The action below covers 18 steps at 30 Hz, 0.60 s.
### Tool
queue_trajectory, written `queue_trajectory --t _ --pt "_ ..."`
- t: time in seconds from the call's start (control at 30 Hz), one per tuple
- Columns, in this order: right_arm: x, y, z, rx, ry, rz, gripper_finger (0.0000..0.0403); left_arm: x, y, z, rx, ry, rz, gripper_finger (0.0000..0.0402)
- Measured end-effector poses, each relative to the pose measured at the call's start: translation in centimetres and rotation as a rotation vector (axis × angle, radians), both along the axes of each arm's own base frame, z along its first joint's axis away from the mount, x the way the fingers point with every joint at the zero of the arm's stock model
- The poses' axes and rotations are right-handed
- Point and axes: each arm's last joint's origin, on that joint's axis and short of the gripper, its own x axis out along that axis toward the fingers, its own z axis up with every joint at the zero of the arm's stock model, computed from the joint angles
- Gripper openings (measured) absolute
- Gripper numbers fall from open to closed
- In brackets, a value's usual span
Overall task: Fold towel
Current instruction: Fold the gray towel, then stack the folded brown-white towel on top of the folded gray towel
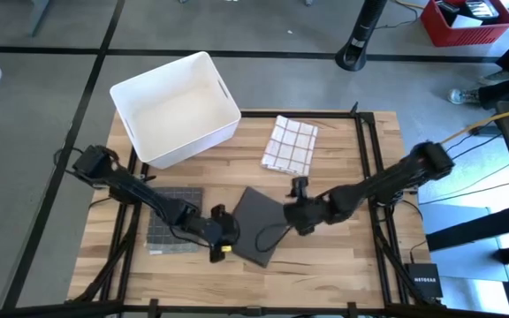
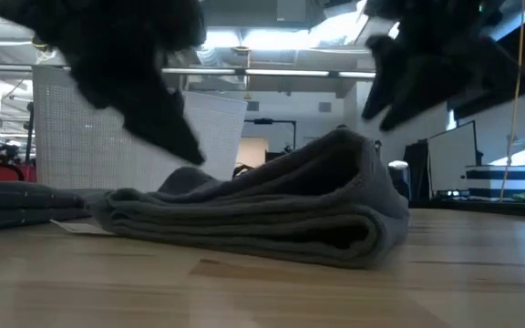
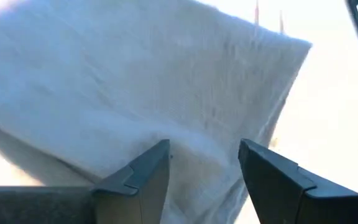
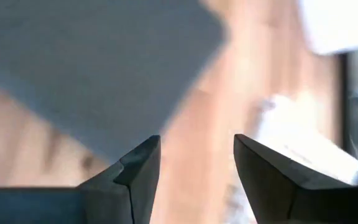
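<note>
A dark grey towel [image 1: 259, 225] lies folded into a thick square pad on the wooden table, and the low view shows its stacked layers [image 2: 262, 214] flat on the wood. My left gripper [image 1: 222, 234] hovers open at the pad's left edge, and its wrist view shows the cloth [image 3: 166, 81] beyond the spread fingers [image 3: 204, 149]. My right gripper [image 1: 297, 216] hangs open over the pad's right corner [image 4: 104, 68], with bare wood showing between its fingers [image 4: 196, 143]. In the low view both grippers [image 2: 144, 82] [image 2: 427, 73] stand above the towel, clear of it.
A white plastic bin [image 1: 175, 106] stands at the table's far left. A white towel with red checks [image 1: 290, 143] lies folded at the far middle. A grey checked towel [image 1: 173, 221] lies folded left of the dark pad, under my left arm. Bare wood [image 1: 343, 256] lies near right.
</note>
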Motion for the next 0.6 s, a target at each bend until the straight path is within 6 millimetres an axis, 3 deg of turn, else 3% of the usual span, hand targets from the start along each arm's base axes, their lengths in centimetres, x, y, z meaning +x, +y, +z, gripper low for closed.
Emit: queue_trajectory --t 0.13,0.23,0.43,0.6 --pt "-1.3 -3.7 3.7 -0.006 -0.187 -0.16 0.0204 -0.2 1.4 2.0 0.159 -0.061 0.035 0.0184" --pt "-1.7 -8.8 4.8 0.039 -0.28 -0.304 0.0204 0.1 2.8 2.5 0.222 -0.09 0.109 0.0184" --pt "-3.6 -21.0 3.9 0.22 -0.353 -0.501 0.0204 -0.1 4.1 1.3 0.198 -0.039 0.165 0.0184" --pt "-6.1 -29.2 1.2 0.319 -0.39 -0.662 0.0204 -0.2 4.1 0.8 0.208 -0.026 0.155 0.0184"
